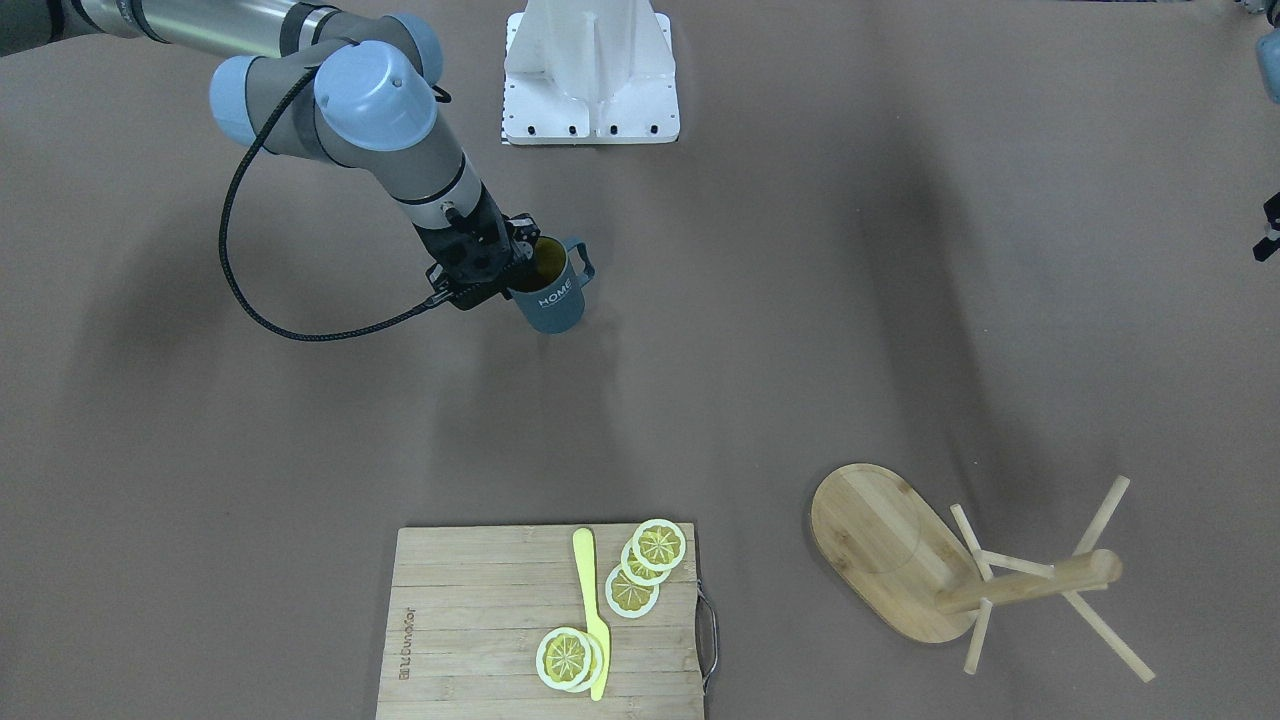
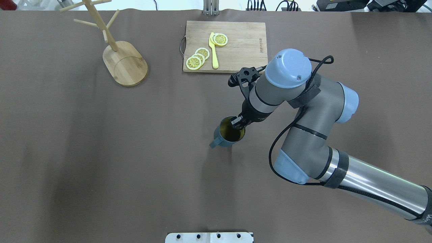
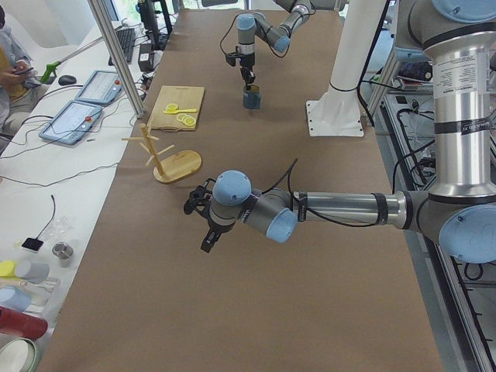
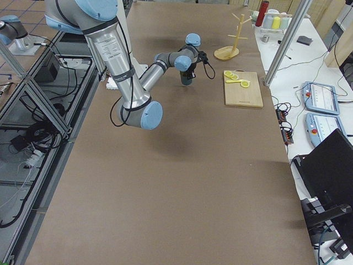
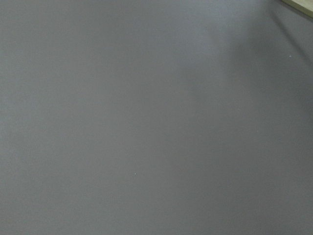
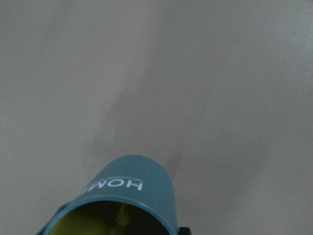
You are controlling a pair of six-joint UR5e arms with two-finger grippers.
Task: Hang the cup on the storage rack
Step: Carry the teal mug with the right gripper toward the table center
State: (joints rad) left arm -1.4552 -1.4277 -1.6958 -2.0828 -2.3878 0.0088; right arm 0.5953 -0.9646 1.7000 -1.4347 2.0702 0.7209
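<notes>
The cup (image 2: pixel 229 135) is about mid-bench, mouth up, so you can see the yellow inside. The white HOME lettering faces away from the robot. Its loop handle (image 2: pixel 214 144) sticks out on the side away from the arm that's got it. The right gripper (image 2: pixel 238 123) comes down on the rim from above. Its jaws are pinched on the cup wall, with one finger dipped inside the mouth and the other outside. Honestly I can't tell whether the base is resting on the bench (image 2: pixel 101 162) or hanging just off it.

A bit further out, near the far edge, there's a slatted cutting board (image 2: pixel 239 45) with a few lemon slices (image 2: pixel 199 57) and a little yellow knife (image 2: pixel 213 50) lying on it. The cup is close to it but not touching.

The storage rack (image 2: pixel 125 64) stands upright, well apart from the cup. It's over on the robot's left at the far edge, oval base flat on the bench, and none of the pegs has anything on it.

The left gripper (image 3: pixel 209 242) hangs well above the bench, on the robot's side of the rack. It only really shows from the end of the bench, so I can't say whether its jaws are wide or closed. Its wrist camera just sees bare bench plus a sliver of pale wood in one corner.
</notes>
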